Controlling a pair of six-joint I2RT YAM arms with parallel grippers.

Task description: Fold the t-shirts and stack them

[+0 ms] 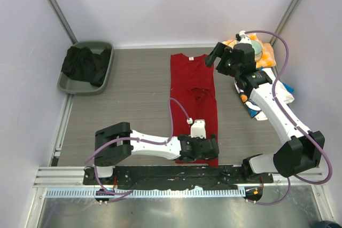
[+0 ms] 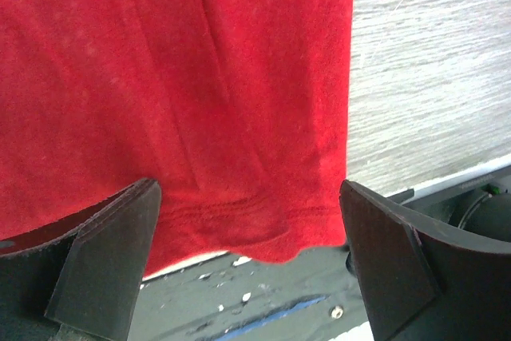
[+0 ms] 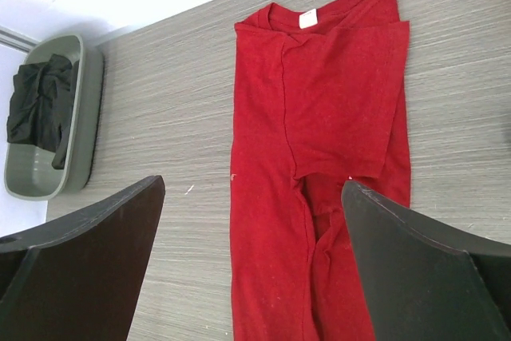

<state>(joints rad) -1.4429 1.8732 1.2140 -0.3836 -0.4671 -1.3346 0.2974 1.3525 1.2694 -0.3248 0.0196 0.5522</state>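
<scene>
Red t-shirt point(image 1: 194, 105) in middle of table point(image 1: 133, 100), folded lengthwise to long narrow strip, collar at far end, hem at near edge. Left gripper point(image 2: 247, 197) low over hem, jaws spread wide, one finger over cloth, other just off its right edge, grasping nothing. Right gripper point(image 3: 251, 185) raised above collar end, jaws wide apart too, empty. Second t-shirt point(image 1: 289, 97), white with blue, at right, partly under right arm. Beyond it orange cloth point(image 1: 267, 57) with bowl point(image 1: 256, 50). Far left: grey tray point(image 1: 104, 81) with dark cloth point(image 1: 83, 65) inside.
</scene>
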